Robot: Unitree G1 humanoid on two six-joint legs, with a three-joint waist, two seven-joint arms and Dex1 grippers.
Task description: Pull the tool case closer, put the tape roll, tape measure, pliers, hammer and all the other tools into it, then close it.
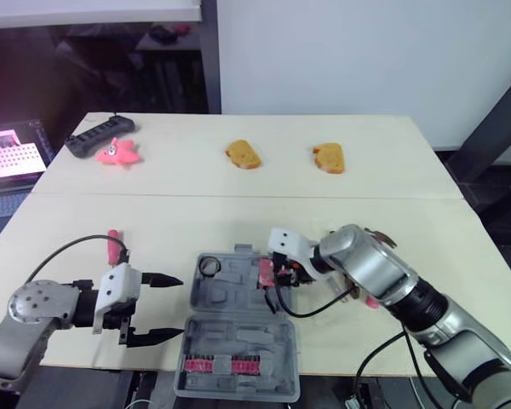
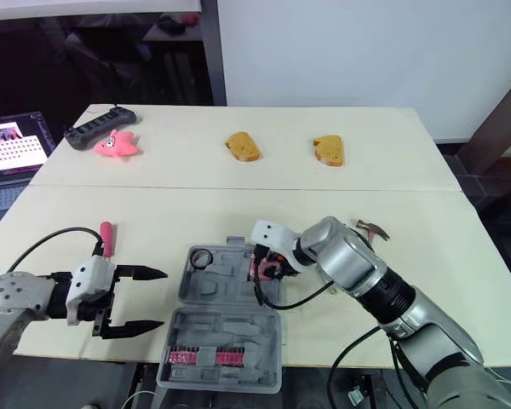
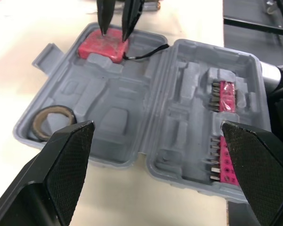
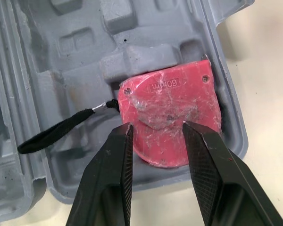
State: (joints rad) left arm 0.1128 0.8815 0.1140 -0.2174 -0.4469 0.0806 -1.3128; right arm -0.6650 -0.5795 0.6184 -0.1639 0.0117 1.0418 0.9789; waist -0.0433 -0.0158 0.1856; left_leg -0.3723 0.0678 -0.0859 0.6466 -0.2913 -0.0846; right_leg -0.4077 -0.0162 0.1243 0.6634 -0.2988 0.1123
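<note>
The grey tool case (image 1: 232,300) lies open at the table's front edge, with red bit strips (image 1: 221,366) in its near half. A tape roll (image 1: 209,266) sits in its far left corner. The red tape measure (image 4: 172,113) lies in a pocket on the case's right side, its black strap trailing out. My right gripper (image 4: 155,126) hovers part shut just over it, fingertips apart above its face. My left gripper (image 1: 181,306) stands open left of the case, holding nothing. A red-handled tool (image 1: 113,244) lies behind it. The hammer (image 2: 370,228) lies beyond my right arm.
Two brown bread-like pieces (image 1: 243,155) (image 1: 329,158), a pink starfish toy (image 1: 117,152) and a black controller (image 1: 100,135) lie along the table's far side. A laptop (image 1: 13,155) stands off the left edge. A pink object (image 1: 370,301) peeks from under my right arm.
</note>
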